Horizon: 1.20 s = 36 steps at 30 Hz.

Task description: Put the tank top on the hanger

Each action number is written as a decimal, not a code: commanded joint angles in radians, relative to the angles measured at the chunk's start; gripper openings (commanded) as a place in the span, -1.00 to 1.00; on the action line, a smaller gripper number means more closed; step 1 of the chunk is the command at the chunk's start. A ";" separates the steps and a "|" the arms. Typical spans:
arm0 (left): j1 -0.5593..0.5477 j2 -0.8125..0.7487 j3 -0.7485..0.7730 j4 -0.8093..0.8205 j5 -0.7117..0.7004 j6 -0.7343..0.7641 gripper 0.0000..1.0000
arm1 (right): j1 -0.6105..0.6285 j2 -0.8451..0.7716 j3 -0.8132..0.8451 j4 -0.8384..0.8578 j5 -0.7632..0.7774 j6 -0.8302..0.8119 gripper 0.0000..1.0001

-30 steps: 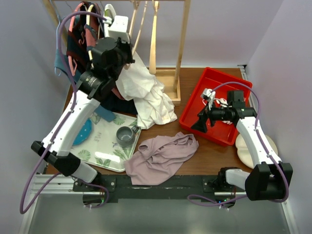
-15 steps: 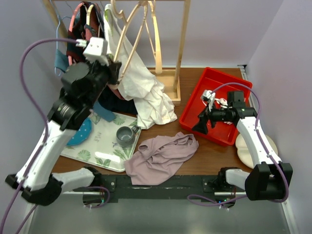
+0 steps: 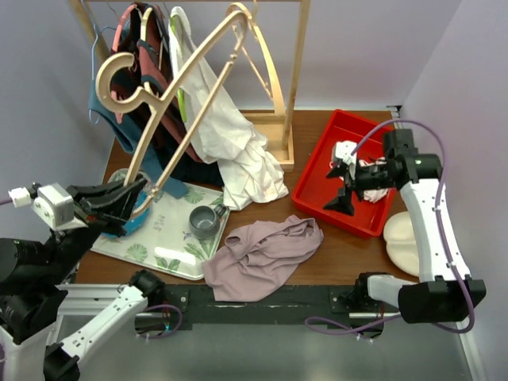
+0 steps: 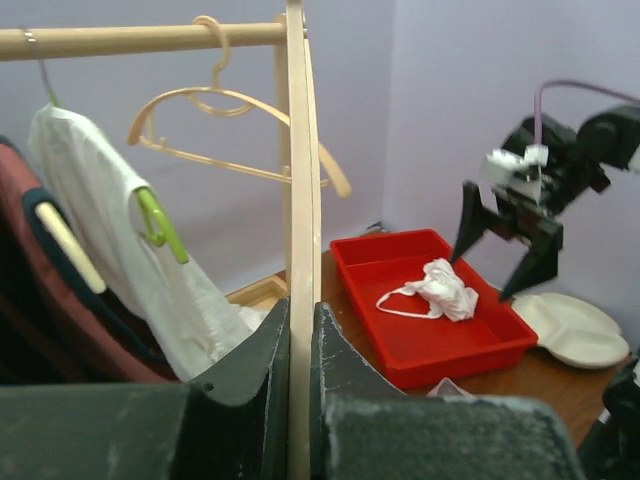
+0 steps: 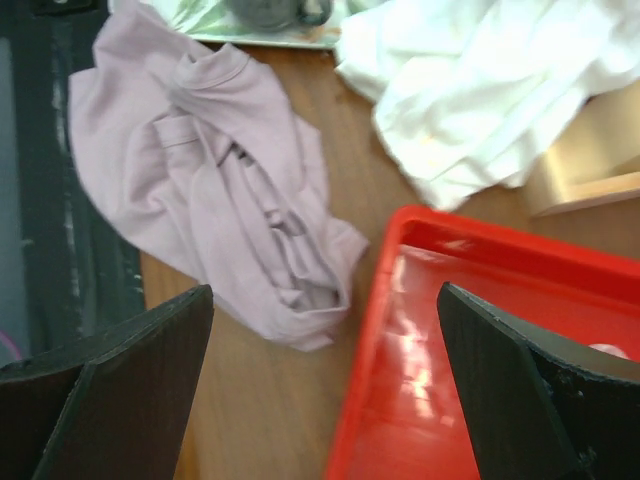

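The mauve-pink tank top [image 3: 262,252] lies crumpled on the table near the front edge; it also shows in the right wrist view [image 5: 225,190]. My left gripper [image 3: 141,193] is shut on the lower end of the pale wooden hanger [image 3: 198,75] and holds it high, tilted, hook to the upper left. In the left wrist view the hanger [image 4: 298,200] runs edge-on between the closed jaws of the left gripper [image 4: 298,310]. My right gripper [image 3: 343,189] is open and empty above the red tray's near-left edge, right of the tank top; the right wrist view shows the gripper [image 5: 325,300] spread wide.
A red tray [image 3: 373,218] holds a small white garment [image 3: 348,152]. A large white shirt [image 3: 238,151] hangs from the wooden rack [image 3: 298,71], with another pale hanger [image 4: 230,130] on its rail. A leaf-print tray [image 3: 163,246] carries a grey mug [image 3: 205,221]. Cream plates [image 3: 401,234] sit at right.
My left arm has swung up and back toward the camera, carrying the wooden hanger away from the rack. My right gripper has risen and shifted slightly right over the red tray.
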 commanded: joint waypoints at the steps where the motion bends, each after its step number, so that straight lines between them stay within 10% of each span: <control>1: 0.000 0.040 -0.071 0.000 0.241 0.025 -1.00 | -0.002 -0.061 0.256 -0.248 0.006 -0.028 0.97; 13: 0.000 0.164 -0.330 0.192 0.522 -0.042 -1.00 | -0.002 -0.304 0.151 -0.249 -0.017 0.086 0.97; 36: -0.001 0.227 -0.620 0.382 0.654 -0.122 -1.00 | -0.004 -0.230 0.074 -0.214 -0.077 0.091 0.97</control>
